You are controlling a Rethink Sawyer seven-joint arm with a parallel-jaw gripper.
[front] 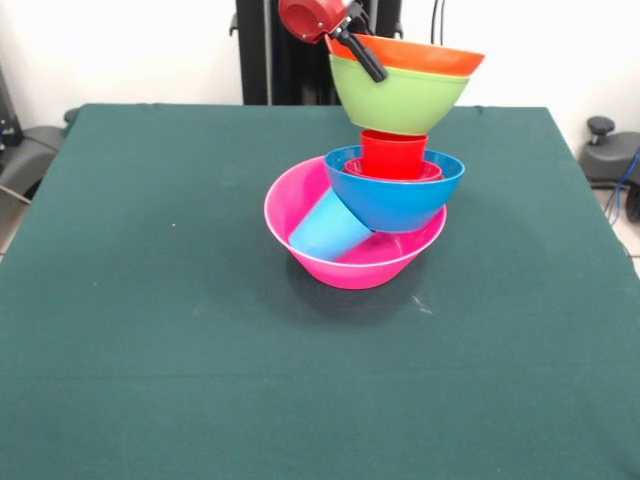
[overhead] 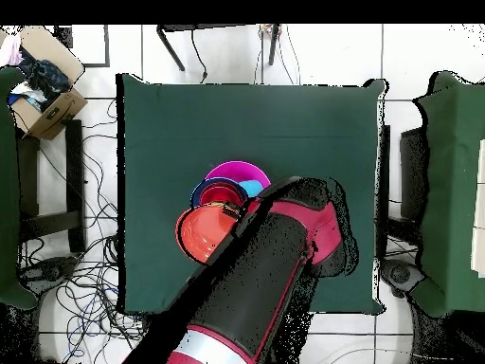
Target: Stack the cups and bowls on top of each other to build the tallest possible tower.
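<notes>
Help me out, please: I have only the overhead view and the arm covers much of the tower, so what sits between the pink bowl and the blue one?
Observer: A light blue cup lies tilted inside the pink bowl, and the blue bowl leans on it.
Operator: What is under the orange bowl?
Observer: The orange bowl is nested in a green bowl, which is held in the air behind a red cup.
Operator: And where is the gripper?
Observer: The gripper is at the rim of those two top bowls, on the front picture's left side.
</notes>
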